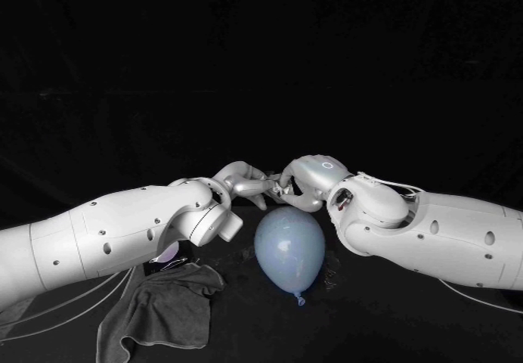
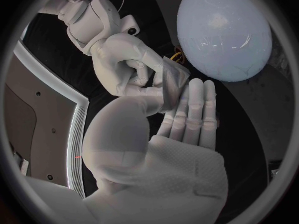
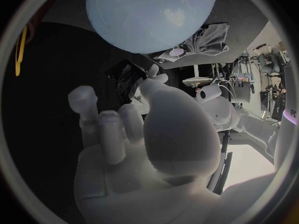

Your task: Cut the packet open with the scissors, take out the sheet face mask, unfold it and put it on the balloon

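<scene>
The task looks to be in its early part. The pale blue balloon [image 1: 289,246] lies bare on the black table [image 1: 382,318], its knotted end towards the robot, and nothing is draped on it. Both hands meet just beyond the balloon's far end. Between them is a thin, crinkled flat piece that I take to be the packet [image 2: 172,82], though it could be the folded mask. The right hand [image 1: 292,187] has its fingers curled in and pinches one edge of the packet. The left hand [image 1: 246,181] reaches in with its fingers [image 2: 190,109] straight and close side by side, their tips against the opposite edge. Its thumb is against the packet, but I cannot tell whether it truly grips. I cannot tell either whether an edge has been cut. On that reading, taking out the mask, unfolding it and laying it on the balloon are all left to do. In the right wrist view the face beyond the fingertips is dark, with fine pale print [image 3: 123,77] in lines too small to read. No brand can be made out. A crumpled grey cloth [image 1: 163,302] lies near the balloon on the robot's left, with a small dark flat thing [image 1: 172,265] at its far edge.
</scene>
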{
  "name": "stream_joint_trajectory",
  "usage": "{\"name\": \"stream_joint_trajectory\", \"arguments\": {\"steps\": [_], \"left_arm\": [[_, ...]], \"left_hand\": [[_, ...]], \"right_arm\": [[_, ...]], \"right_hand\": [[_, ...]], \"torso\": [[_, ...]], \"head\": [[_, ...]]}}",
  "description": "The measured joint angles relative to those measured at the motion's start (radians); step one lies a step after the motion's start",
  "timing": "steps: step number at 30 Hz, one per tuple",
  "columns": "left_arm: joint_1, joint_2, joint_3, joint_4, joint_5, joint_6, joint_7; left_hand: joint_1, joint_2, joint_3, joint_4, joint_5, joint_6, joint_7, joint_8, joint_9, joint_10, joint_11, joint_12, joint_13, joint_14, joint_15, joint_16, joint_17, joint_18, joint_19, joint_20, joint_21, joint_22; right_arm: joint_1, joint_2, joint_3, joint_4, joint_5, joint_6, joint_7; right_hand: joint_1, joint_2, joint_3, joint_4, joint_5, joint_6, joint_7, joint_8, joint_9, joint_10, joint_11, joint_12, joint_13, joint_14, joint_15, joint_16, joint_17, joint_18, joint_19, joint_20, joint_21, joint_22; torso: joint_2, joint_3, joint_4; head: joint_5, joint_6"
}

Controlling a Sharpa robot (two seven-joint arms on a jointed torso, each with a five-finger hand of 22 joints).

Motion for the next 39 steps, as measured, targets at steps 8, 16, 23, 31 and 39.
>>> {"name": "stream_joint_trajectory", "arguments": {"steps": [8,16,23,31,39], "left_arm": [[0.000,-0.002,-0.001,0.000,0.001,0.000,0.005],[0.000,-0.005,-0.001,0.005,0.002,0.002,0.011],[0.000,-0.007,0.000,0.008,0.003,0.004,0.015],[0.000,-0.008,0.000,0.010,0.004,0.006,0.019],[0.000,-0.008,-0.001,0.010,0.006,0.009,0.022]], "left_hand": [[0.001,0.001,0.000,0.000,0.000,0.000,0.000,0.000,0.000,0.004,-0.004,0.000,0.000,0.003,-0.003,0.000,-0.001,0.000,0.000,0.000,0.000,0.001],[0.010,0.000,0.000,0.000,-0.003,0.000,0.000,0.000,0.000,0.004,-0.004,0.000,0.000,0.005,-0.004,0.000,-0.002,0.000,0.000,0.000,0.004,0.003],[0.010,0.000,0.000,0.000,0.000,0.000,0.000,0.000,0.000,0.004,-0.004,0.000,0.000,0.005,-0.003,0.000,-0.003,0.000,0.000,0.000,0.009,0.004],[0.010,0.000,0.000,0.000,0.000,0.000,0.000,0.000,0.001,0.008,-0.007,0.000,0.000,0.005,-0.003,0.000,-0.003,-0.001,0.000,0.000,0.009,0.004],[0.010,0.000,0.000,0.000,0.000,0.004,-0.003,0.000,0.001,0.008,-0.007,0.000,0.000,0.007,-0.001,0.000,-0.003,-0.001,0.000,0.000,0.009,0.005]], "right_arm": [[0.000,0.005,0.000,-0.013,0.065,-0.020,0.027],[0.000,0.015,0.000,-0.024,0.088,-0.043,0.039],[-0.001,0.020,-0.001,-0.028,0.094,-0.068,0.051],[-0.001,0.021,-0.001,-0.033,0.096,-0.078,0.068],[-0.001,0.019,-0.001,-0.034,0.095,-0.077,0.079]], "right_hand": [[0.000,0.000,0.002,0.002,0.000,0.001,-0.001,0.000,0.000,0.000,0.000,0.000,0.000,0.000,0.000,0.000,0.000,0.000,0.000,0.000,0.000,0.000],[-0.010,0.012,0.007,0.013,0.000,0.011,-0.001,0.000,-0.001,0.000,0.000,0.000,0.000,0.000,0.000,-0.001,-0.001,-0.006,0.012,-0.004,0.012,0.001],[0.025,0.049,0.032,0.012,-0.001,0.044,-0.015,0.016,-0.001,0.015,-0.015,0.021,0.000,0.000,-0.008,0.006,-0.001,-0.006,0.028,-0.010,0.040,0.001],[0.082,0.106,0.076,-0.029,-0.001,0.109,-0.041,0.060,0.016,0.036,-0.036,0.043,0.000,-0.002,-0.031,0.012,0.000,-0.006,0.047,-0.021,0.071,0.000],[0.094,0.119,0.073,-0.046,-0.003,0.123,-0.055,0.104,0.042,0.039,-0.046,0.051,0.000,0.002,-0.041,0.012,0.000,-0.007,0.057,-0.025,0.093,0.000]], "torso": [[0.000,-0.0004,0.0004],[0.000,-0.0010,0.0009],[0.001,-0.0010,0.0007],[0.000,-0.0005,0.0003],[0.000,-0.0001,-0.0002]], "head": [[-0.003,0.000],[-0.006,-0.001],[-0.007,-0.001],[-0.008,-0.002],[-0.009,-0.003]]}}
